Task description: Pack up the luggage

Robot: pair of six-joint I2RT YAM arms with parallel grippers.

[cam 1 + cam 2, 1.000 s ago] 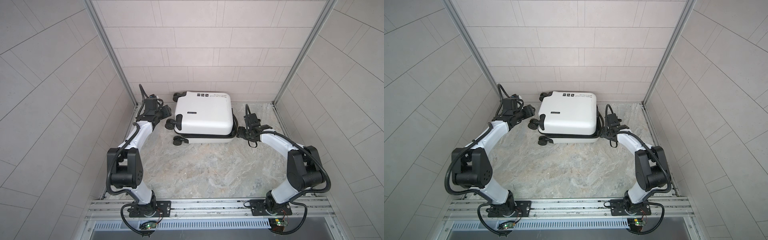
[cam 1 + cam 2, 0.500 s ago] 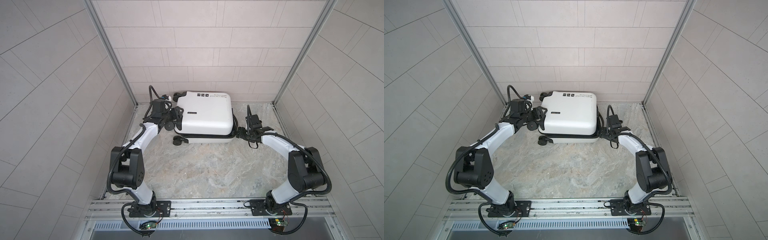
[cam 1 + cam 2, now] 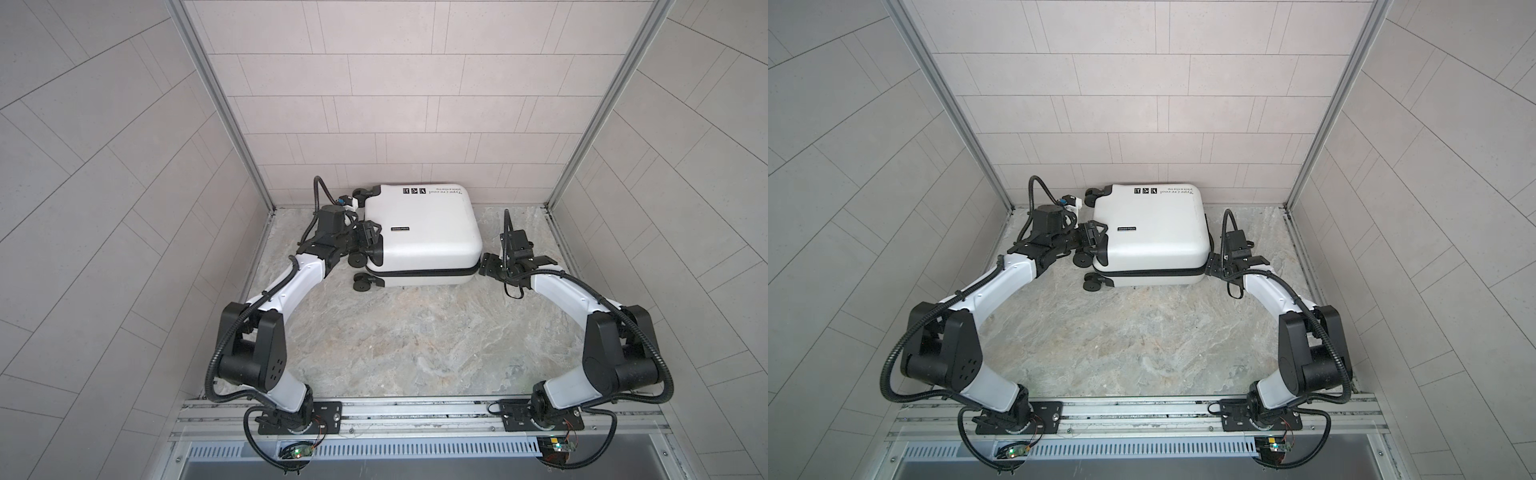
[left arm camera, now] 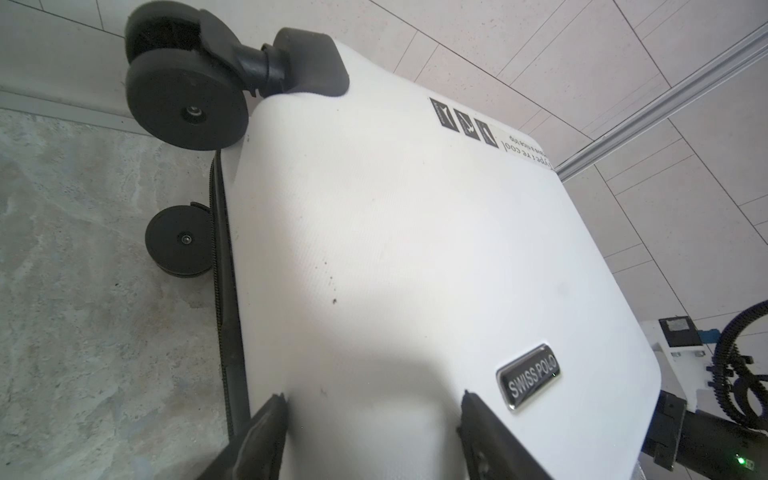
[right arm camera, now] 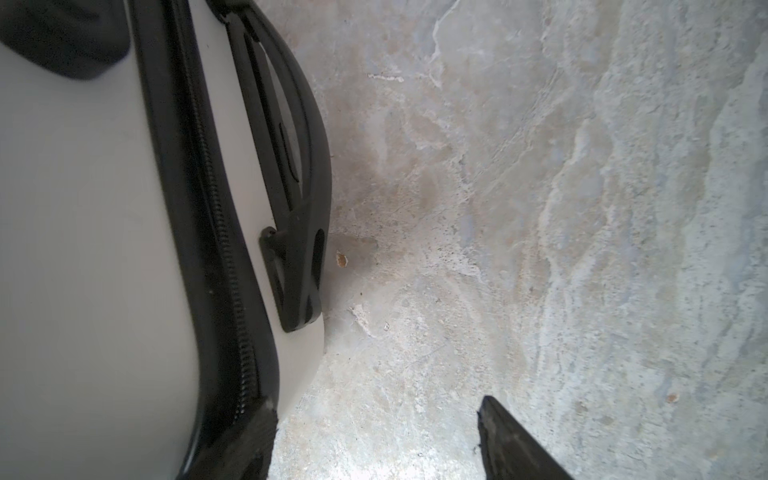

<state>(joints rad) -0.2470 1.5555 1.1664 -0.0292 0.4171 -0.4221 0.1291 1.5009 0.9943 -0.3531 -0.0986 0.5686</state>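
the luggage (image 3: 424, 224) lies flat and closed at the back of the counter (image 3: 415, 340), close to the tiled wall (image 3: 395, 116). my left jaws stand released, spread over its white shell at the end with the wheels (image 4: 187, 108). my right jaws gape empty beside the handle (image 5: 320, 174), one fingertip (image 5: 249, 440) at the zipper band (image 5: 216, 257).

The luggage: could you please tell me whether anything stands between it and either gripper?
Nothing visible does. The left gripper is at the wheel end of the luggage, the right gripper at its handle-side corner.

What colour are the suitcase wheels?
Black; the spinner wheels show best in the left wrist view.
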